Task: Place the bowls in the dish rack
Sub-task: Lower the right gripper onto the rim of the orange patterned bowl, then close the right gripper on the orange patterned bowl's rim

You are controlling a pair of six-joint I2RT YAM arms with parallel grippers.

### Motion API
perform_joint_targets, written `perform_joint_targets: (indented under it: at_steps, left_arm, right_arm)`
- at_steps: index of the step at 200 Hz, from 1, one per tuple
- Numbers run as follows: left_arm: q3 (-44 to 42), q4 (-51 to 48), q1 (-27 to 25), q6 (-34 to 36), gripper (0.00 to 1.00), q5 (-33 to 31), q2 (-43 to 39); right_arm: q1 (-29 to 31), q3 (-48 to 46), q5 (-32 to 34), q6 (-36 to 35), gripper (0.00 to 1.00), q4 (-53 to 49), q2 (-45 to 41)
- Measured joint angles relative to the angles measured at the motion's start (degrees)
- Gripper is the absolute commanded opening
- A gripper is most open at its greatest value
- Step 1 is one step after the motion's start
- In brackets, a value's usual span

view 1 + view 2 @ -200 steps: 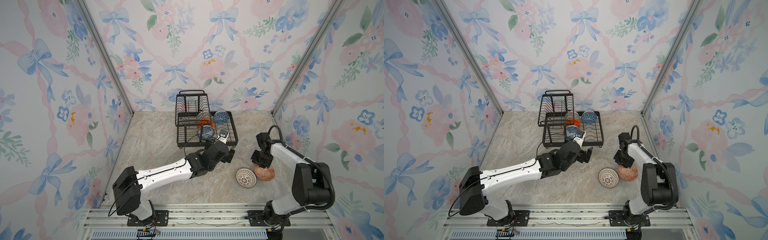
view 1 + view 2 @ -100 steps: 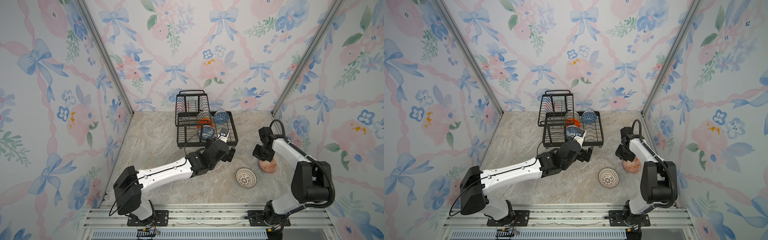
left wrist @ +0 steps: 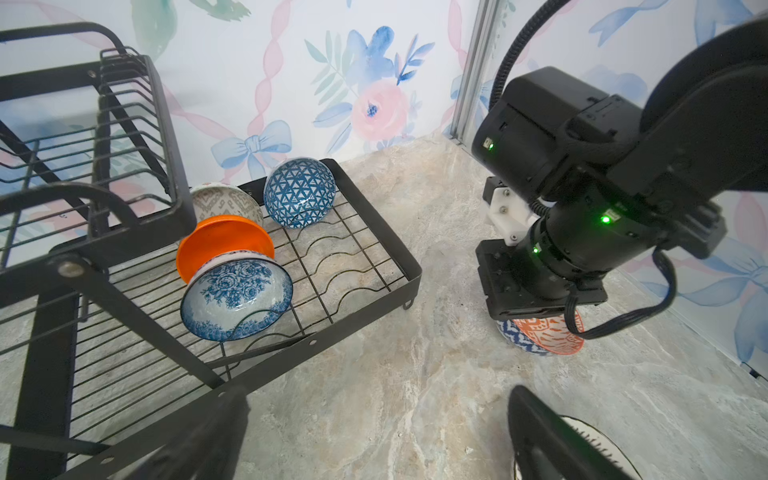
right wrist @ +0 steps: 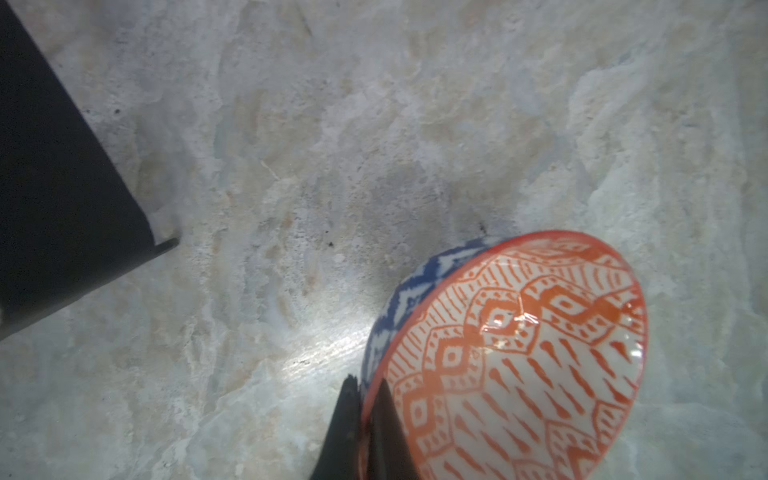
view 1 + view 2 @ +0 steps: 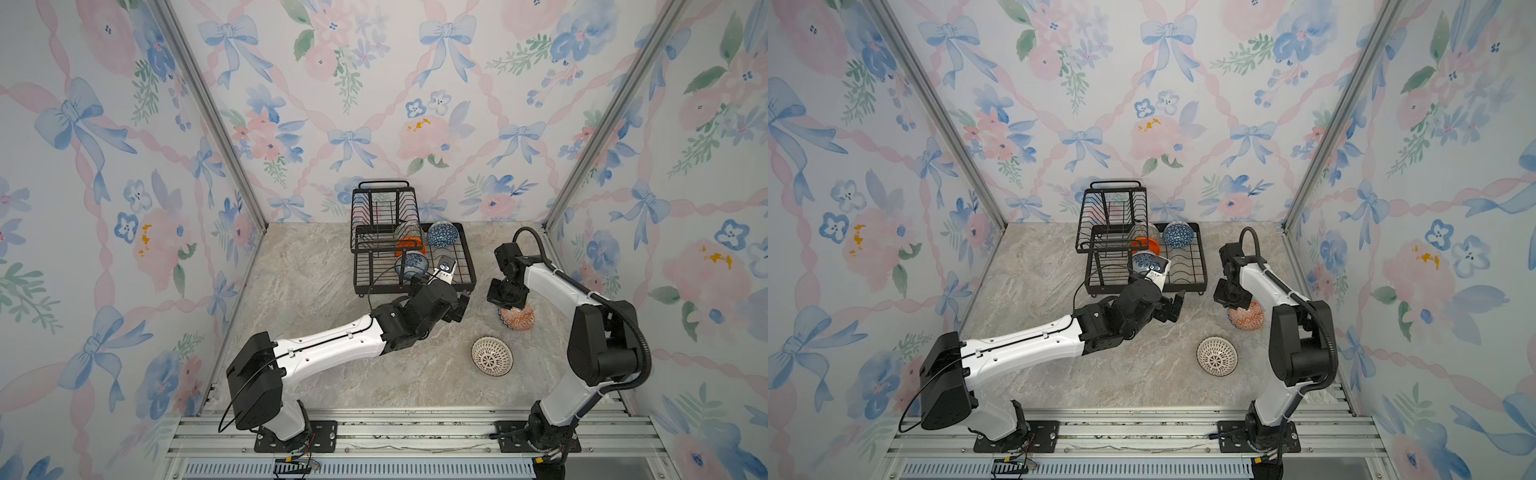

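Right jaws clenched on rim of orange-red bowl, bowl tilted at tabletop right of dish rack, left jaws released wide, empty, lattice bowl on tabletop, 4 bowls in rack's lower tray.

Black wire rack, plain orange bowl, blue-floral bowl, blue-triangle bowl — orange-red patterned bowl.
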Motion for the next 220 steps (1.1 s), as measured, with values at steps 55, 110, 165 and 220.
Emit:
perform_joint_targets:
  at_steps: [55, 110, 165, 220]
  left_arm:
    - [-0.20, 0.00, 0.09, -0.52, 0.98, -0.63, -0.17]
    - [-2.54, -0.02, 0.09, -2.43, 0.98, -1.92, -3.56]
    - [-2.69, -0.02, 0.09, -3.43, 0.98, -2.10, -3.80]
    - [-2.67, -0.02, 0.09, -3.41, 0.98, -1.73, -3.48]
  right_arm:
    - [5.53, 1.60, 0.24, -0.11, 0.17, -0.26, 3.67]
    - [6.58, 2.54, -0.92, -0.11, 0.35, -0.66, 4.37]
    - [4.28, 3.87, -1.33, -1.09, 0.47, -2.01, 2.19]
    - [-2.80, 1.38, -1.75, -0.57, 0.70, -2.27, -13.05]
